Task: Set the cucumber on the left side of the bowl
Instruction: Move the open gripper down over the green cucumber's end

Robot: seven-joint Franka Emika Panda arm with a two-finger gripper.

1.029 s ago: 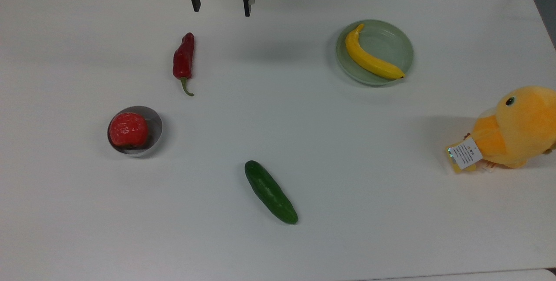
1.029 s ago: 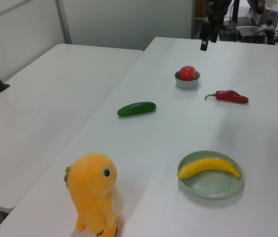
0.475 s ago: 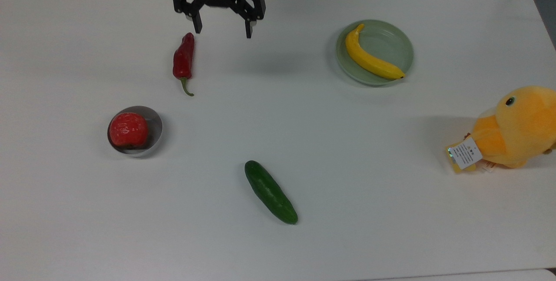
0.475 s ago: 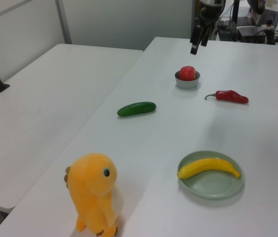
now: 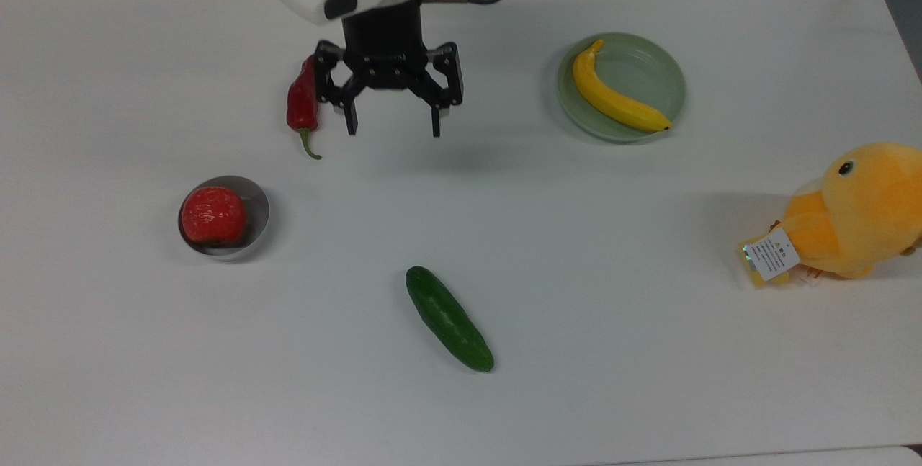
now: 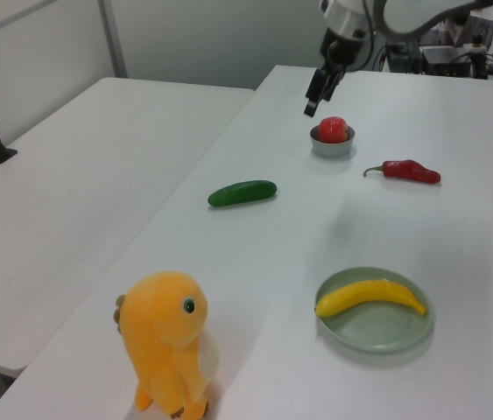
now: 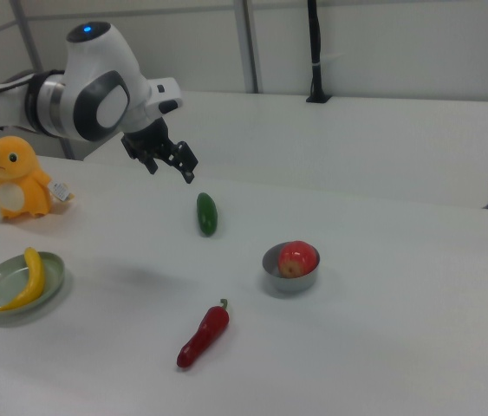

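In the top view, going left to right across the white counter (image 5: 504, 235): a small shiny silver bowl (image 5: 256, 225) sits at the left, and a red round fruit (image 5: 212, 215) fills most of it. Above and right of it lies a red chili (image 5: 301, 100) with a green stem. Just right of the chili my hand (image 5: 393, 127) hangs above the counter, black fingers (image 5: 351, 120) spread apart, gripping nothing.

The cucumber (image 5: 449, 318) lies well apart from my hand, lower in the top view and a little to the right. It rests flat on the bare counter, touching nothing, set on a slant with one end up-left and the other down-right. It is dark green, smooth and glossy, with rounded ends, and longer than the bowl is wide. It sits right of the bowl and lower, with open counter between them.

Further right, a pale green plate (image 5: 648, 63) holds a yellow banana (image 5: 616, 99). At the far right edge sits an orange plush dinosaur (image 5: 861, 210) with a white tag (image 5: 772, 254); the tag has print too small to read.

In the right view, my hand (image 7: 167, 160) hangs just left of the cucumber (image 7: 206, 213) and higher.
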